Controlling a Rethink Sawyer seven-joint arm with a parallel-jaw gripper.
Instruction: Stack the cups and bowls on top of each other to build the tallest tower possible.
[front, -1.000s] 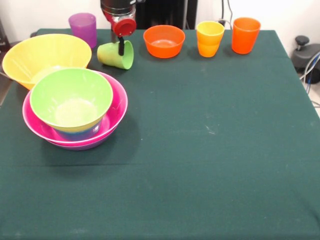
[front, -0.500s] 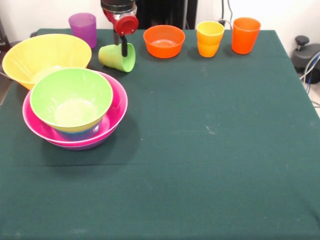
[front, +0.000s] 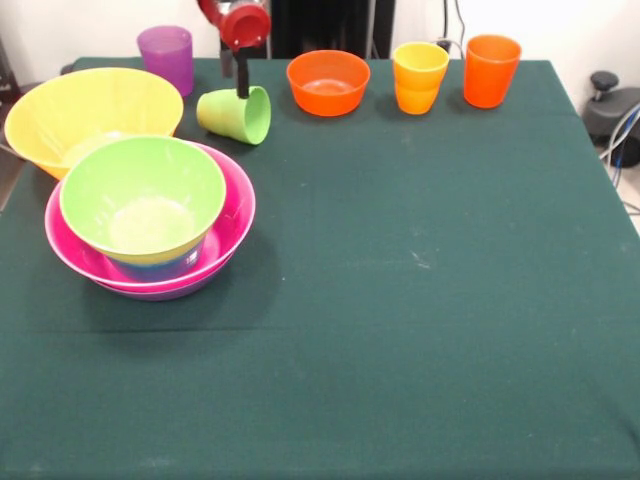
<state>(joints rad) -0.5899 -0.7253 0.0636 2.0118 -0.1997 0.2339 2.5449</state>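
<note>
— So, where's the green cup (front: 235, 113)?
— On its side behind the tower (front: 150, 220), beside the orange bowl (front: 328, 82).
— And the gripper (front: 240, 75)?
— At the cup's rim; grasping or released, I cannot tell

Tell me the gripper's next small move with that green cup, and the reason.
Probably set it upright. The light green cup lies on its side by the gripper, on the green cloth. The tower, topped by the light green bowl, stands nearer the camera with a higher rim, and the cup likely needs to be upright before being carried across.
</note>
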